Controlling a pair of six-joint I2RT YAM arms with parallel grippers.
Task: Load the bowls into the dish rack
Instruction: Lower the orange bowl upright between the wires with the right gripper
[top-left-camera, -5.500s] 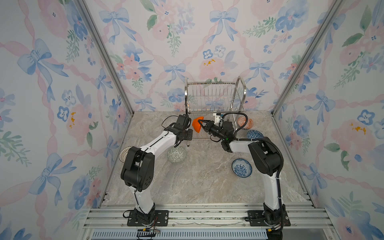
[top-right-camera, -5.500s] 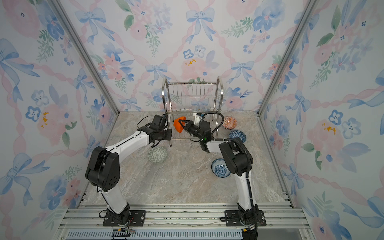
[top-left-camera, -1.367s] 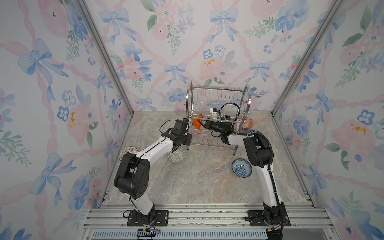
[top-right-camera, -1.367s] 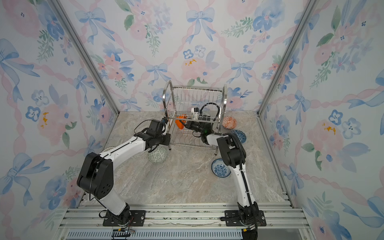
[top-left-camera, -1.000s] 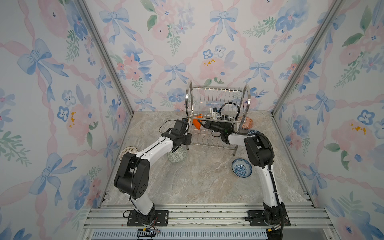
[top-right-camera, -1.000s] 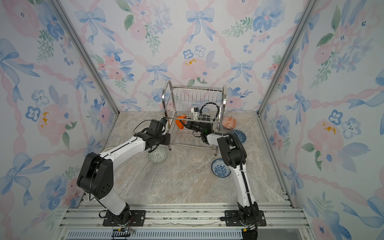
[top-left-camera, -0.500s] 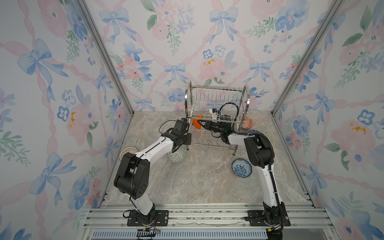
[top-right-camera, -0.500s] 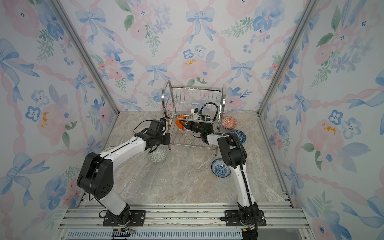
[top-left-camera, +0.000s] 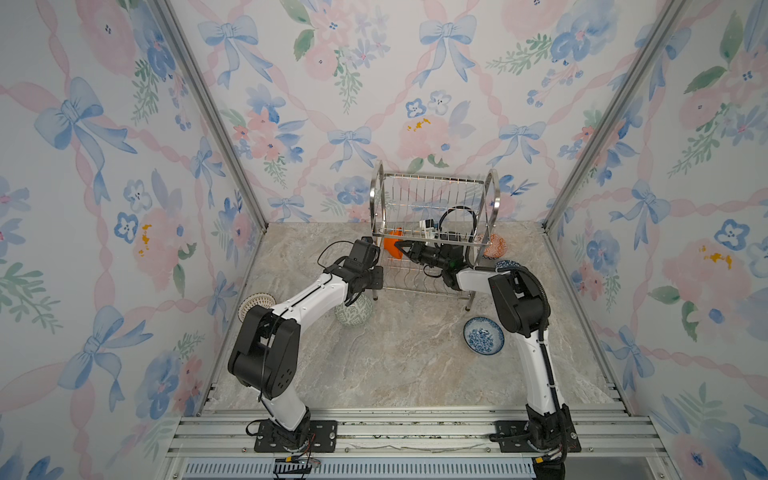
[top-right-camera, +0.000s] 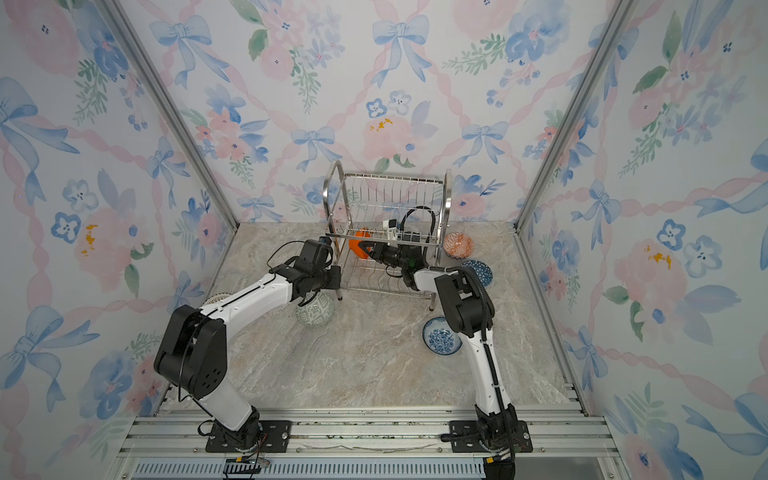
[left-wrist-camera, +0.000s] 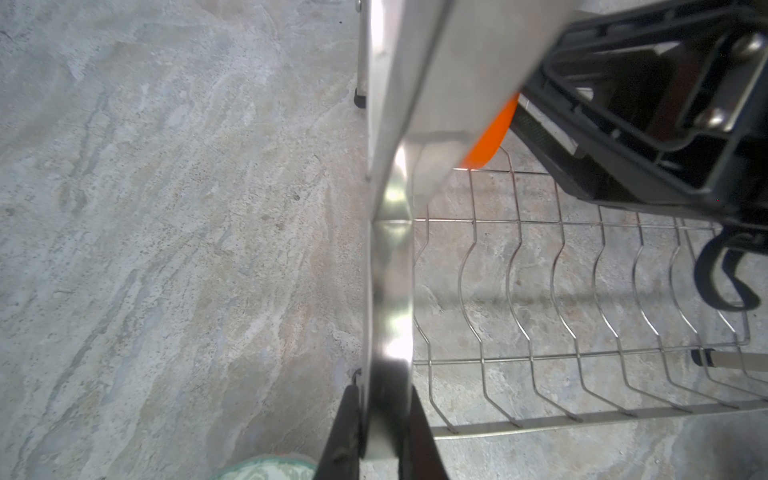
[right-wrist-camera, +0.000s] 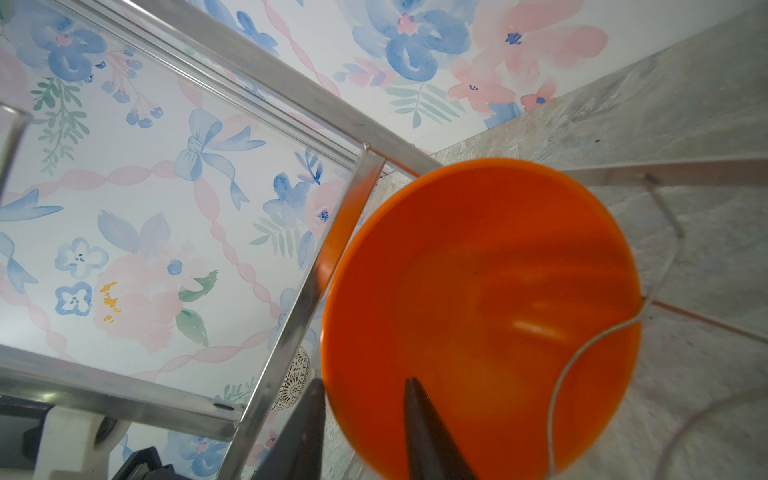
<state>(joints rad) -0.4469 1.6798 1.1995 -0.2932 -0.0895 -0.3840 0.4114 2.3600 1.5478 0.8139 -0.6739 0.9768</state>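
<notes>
The plain orange bowl (top-left-camera: 392, 245) (top-right-camera: 358, 245) (right-wrist-camera: 478, 291) stands on edge inside the dish rack (top-left-camera: 432, 195) (top-right-camera: 390, 187) at its left end, with a wire across its face. My right gripper (top-left-camera: 401, 248) (right-wrist-camera: 365, 384) reaches in between the tiers. It is open and its jaws straddle the bowl's rim, one inside and one outside. My left gripper (top-left-camera: 375, 277) (left-wrist-camera: 382, 399) is shut on the rack's left side frame (left-wrist-camera: 386, 249). The orange bowl's edge (left-wrist-camera: 490, 137) also shows in the left wrist view.
On the marble floor lie a green-white bowl (top-left-camera: 353, 309) under my left forearm, a white lattice bowl (top-left-camera: 255, 303) by the left wall and a blue-white floral bowl (top-left-camera: 483, 336) beside my right arm. A dark-blue bowl (top-left-camera: 505, 264) and an orange-red bowl (top-left-camera: 494, 245) lie right of the rack.
My right gripper carried the orange bowl into the rack, and within the last second its jaws have parted from the rim. My left gripper still holds the rack frame.
</notes>
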